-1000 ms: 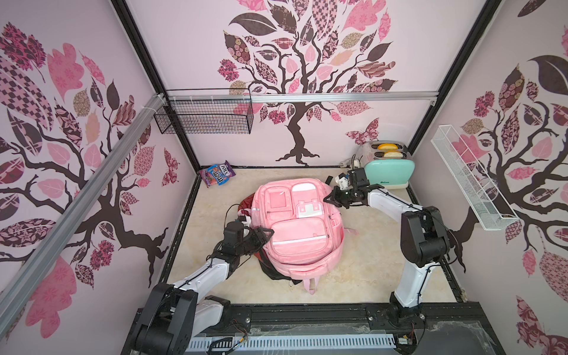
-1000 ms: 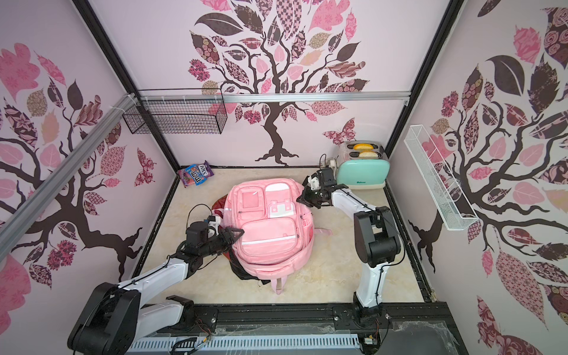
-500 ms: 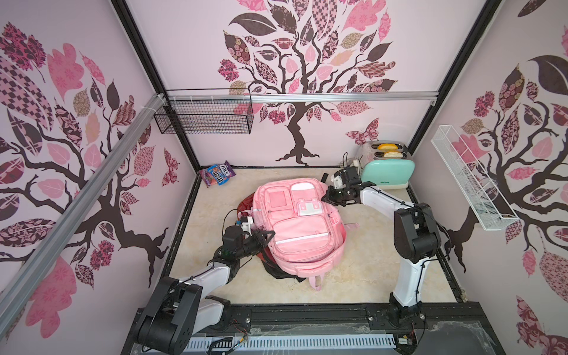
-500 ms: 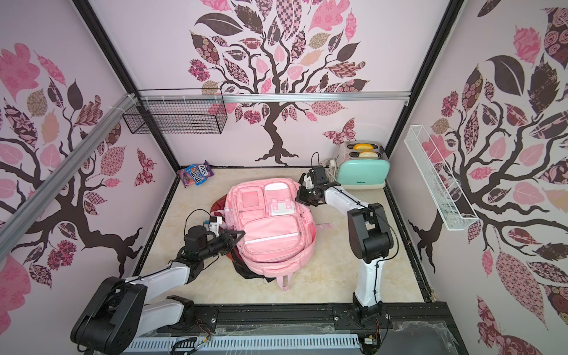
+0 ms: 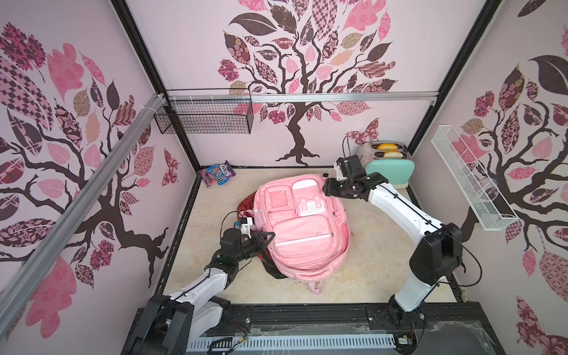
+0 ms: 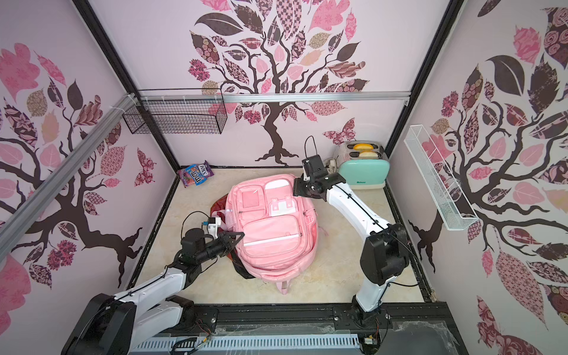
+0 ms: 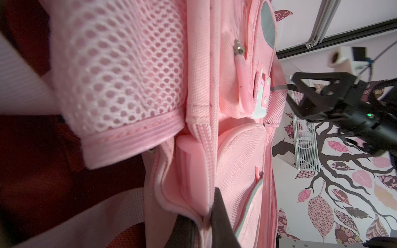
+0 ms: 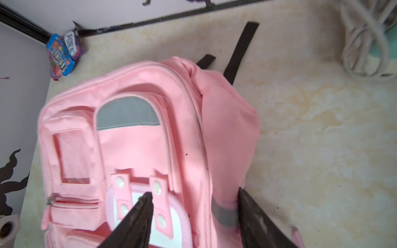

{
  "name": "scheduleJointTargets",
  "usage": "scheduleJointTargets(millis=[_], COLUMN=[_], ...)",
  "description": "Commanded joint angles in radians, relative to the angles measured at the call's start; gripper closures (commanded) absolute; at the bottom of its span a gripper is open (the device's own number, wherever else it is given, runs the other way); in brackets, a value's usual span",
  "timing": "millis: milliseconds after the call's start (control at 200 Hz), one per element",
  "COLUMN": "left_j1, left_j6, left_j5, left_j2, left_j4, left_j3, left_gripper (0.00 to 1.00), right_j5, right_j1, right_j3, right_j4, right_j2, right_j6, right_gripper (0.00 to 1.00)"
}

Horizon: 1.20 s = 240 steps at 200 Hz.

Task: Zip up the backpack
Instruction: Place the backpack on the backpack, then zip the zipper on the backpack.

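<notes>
the pink backpack (image 5: 302, 221) lies front-up on the middle of the desk (image 5: 368, 261), my left tool (image 5: 270, 236) pinched together on what looks like a fabric fold at its side seam, my right tool (image 5: 325, 190) spread apart over its top corner.

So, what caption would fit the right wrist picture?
Open right gripper above the pink backpack, candy bag by the wall.

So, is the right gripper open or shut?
Open. The right gripper shows its fingers wide apart over the pink backpack.
</notes>
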Motion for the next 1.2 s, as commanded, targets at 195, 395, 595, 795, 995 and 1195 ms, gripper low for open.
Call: scheduleJointTargets(millis=[195, 395, 595, 795, 995, 1195], left_j1=[-0.004, -0.004, -0.004, -0.004, -0.004, -0.005], left_j6=[0.013, 0.021, 0.018, 0.012, 0.012, -0.003], left_j5=[0.012, 0.027, 0.051, 0.059, 0.060, 0.080], left_j2=[0.025, 0.000, -0.012, 0.001, 0.003, 0.003], left_j4=[0.101, 0.114, 0.144, 0.163, 0.169, 0.207], left_j3=[0.040, 0.033, 0.023, 0.023, 0.020, 0.014], left_gripper=[1.00, 1.00, 1.00, 1.00, 1.00, 1.00], right_j5=[-0.115, -0.174, -0.177, -0.166, -0.165, -0.101], right_j1=[0.238, 0.333, 0.378, 0.416, 0.417, 0.433], right_j3=[0.075, 0.080, 0.086, 0.115, 0.127, 0.199], right_j4=[0.003, 0.061, 0.093, 0.089, 0.096, 0.049], right_j2=[0.008, 0.091, 0.159, 0.210, 0.237, 0.280], right_j6=[-0.150, -0.153, -0.153, -0.157, -0.154, -0.198], right_gripper=[0.39, 0.49, 0.53, 0.52, 0.49, 0.47])
